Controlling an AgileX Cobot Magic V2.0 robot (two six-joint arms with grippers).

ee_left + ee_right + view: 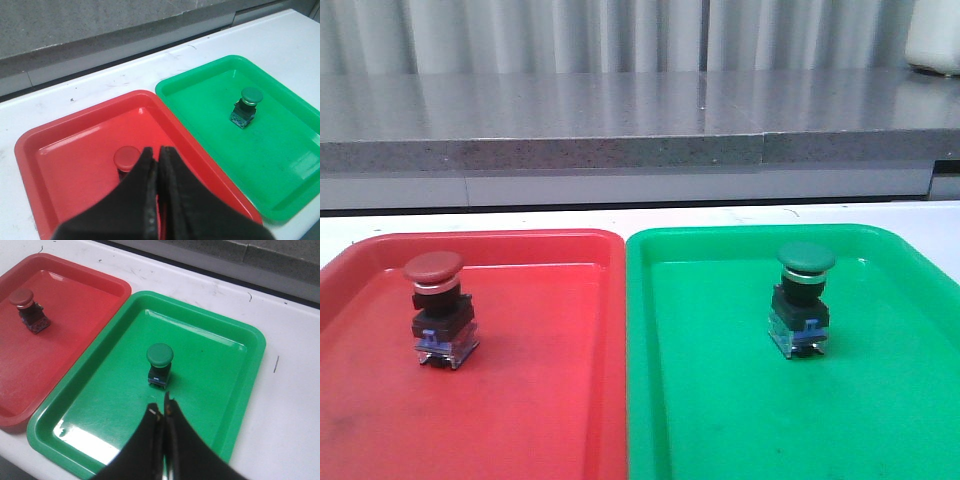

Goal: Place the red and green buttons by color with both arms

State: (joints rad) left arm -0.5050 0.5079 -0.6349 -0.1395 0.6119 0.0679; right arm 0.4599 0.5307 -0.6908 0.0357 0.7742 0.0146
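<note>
**Buttons Seated in Colour-Matched Trays, Both Grippers Closed and Empty**

The red button (438, 308) stands upright inside the red tray (550, 420), on its flat floor toward the tray's left side in the front view. Its red mushroom cap faces up, above a silver collar, a black body and a blue-clear base. The green button (802, 300) stands upright in the same way inside the green tray (720, 430), near that tray's middle. The two trays lie side by side on a white table (295, 405), long edges touching or nearly touching.

The left gripper (158, 155) sits above the red tray, its fingers pressed together with nothing between them; its tips overlap the red button in the left wrist view. The right gripper (162, 410) sits above the green tray, jaws likewise closed and empty, just short of the green button. Behind the table runs a grey speckled ledge (620, 120).
</note>
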